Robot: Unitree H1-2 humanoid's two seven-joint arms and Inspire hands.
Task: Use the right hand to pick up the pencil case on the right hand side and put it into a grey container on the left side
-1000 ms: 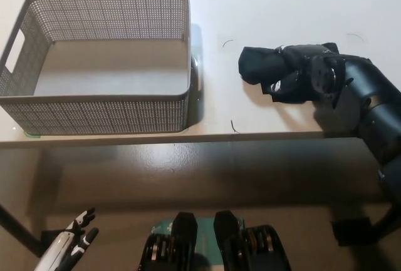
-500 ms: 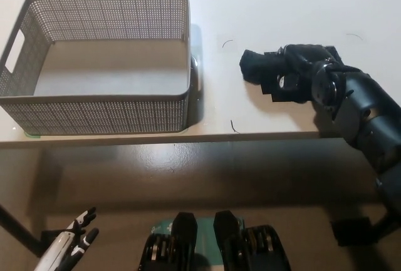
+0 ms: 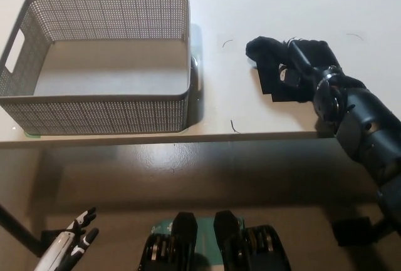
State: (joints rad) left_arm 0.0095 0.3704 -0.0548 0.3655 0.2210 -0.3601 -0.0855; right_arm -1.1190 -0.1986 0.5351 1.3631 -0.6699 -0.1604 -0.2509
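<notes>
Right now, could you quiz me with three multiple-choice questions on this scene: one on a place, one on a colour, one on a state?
1. Where is the basket?
A. left on the table
B. on the floor
C. under the right hand

2. What colour is the pencil case?
A. red
B. black
C. white

3. What is in the basket?
A. the pencil case
B. a cup
C. nothing

Key: 1 A, it stands on the table at picture left. 2 B, black like the right hand closed on it. 3 C, its floor shows bare. The left hand rests low.
</notes>
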